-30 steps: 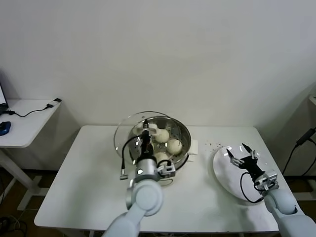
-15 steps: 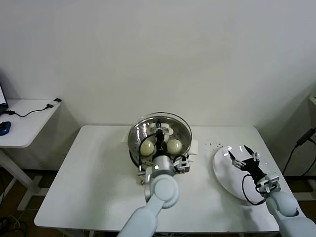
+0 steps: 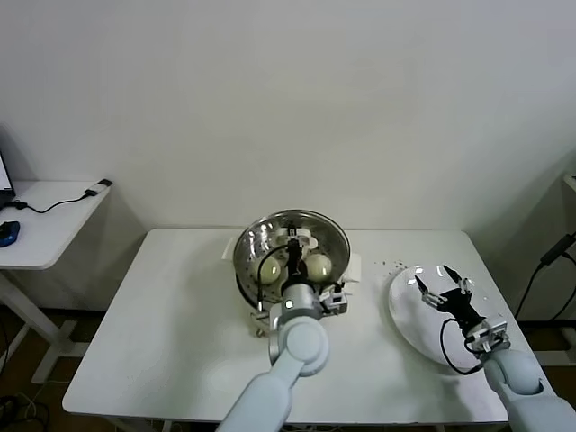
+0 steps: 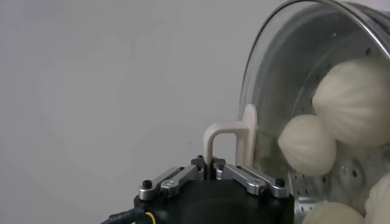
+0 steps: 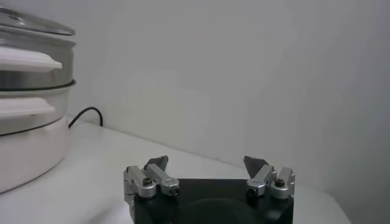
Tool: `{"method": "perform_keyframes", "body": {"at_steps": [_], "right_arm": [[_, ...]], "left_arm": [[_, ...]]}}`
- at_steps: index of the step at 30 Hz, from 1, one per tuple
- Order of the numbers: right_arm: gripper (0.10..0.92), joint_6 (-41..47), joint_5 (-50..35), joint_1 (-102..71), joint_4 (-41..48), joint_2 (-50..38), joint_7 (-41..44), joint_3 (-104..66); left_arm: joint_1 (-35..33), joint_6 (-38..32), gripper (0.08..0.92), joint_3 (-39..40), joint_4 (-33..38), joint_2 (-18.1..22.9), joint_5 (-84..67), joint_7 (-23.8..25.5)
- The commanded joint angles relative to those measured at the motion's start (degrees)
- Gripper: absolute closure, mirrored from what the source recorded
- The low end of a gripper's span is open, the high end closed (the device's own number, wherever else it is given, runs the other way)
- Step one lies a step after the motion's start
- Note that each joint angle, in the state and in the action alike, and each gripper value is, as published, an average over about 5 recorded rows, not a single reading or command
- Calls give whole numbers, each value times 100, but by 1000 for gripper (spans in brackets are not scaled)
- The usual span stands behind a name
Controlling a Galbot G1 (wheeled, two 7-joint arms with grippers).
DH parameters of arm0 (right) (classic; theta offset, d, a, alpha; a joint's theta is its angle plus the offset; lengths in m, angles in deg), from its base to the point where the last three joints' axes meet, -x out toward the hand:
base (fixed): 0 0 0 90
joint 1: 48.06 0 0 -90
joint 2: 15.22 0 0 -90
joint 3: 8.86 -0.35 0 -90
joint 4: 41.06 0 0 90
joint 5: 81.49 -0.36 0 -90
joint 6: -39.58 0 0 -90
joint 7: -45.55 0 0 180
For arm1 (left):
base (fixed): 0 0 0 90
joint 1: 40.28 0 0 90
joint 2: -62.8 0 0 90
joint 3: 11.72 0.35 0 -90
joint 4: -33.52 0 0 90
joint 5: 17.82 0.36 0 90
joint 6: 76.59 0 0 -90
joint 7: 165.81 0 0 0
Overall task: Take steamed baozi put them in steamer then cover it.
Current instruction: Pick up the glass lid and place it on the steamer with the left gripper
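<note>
Grippers first, nearest the robot: the right gripper [image 3: 443,287] is hovering over the flat white plate [image 3: 409,324] at the right side of the white table [image 3: 171,333], and its fingers [image 5: 159,165] are standing wide apart with nothing between them. That arm is simply waiting there, well apart from the pot.

Moving to the middle of the table, the left gripper [image 3: 293,249] is reaching in from the near side, over the steamer [image 3: 331,236], and its fingers [image 4: 183,176] are pinched together on the white bar handle [image 4: 234,141] of the cover [image 3: 270,232]. The glass lid is sitting over the steel basket; from the head view it is looking seated on the rim, though I cannot tell whether it is fully down all the way round.

Through the glass the steamed baozi [image 3: 317,265] are showing inside the basket, pale and round. Two are clear from above, either side of the gripper, and the left wrist view is catching several of them [image 4: 308,145] resting on the perforated bottom.

Under the basket, the white pot base [image 5: 24,143] is standing on the table, with a dark cable [image 5: 85,114] trailing off behind it.

Farther left, a side desk [image 3: 40,225] is standing against the wall.
</note>
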Motion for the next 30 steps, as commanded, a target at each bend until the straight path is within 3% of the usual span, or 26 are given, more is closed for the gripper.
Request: {"method": "perform_keyframes", "body": {"at_steps": [1,30], "right_arm": [[203,-17,36,0,22,15,15,-13],[203,-77,134,-4,98,80,112,-72]], "left_arm": [[23,280,858,-34,-100,0,-69,-48],[48,280,858,80,-207,-180,-112,-92]]}}
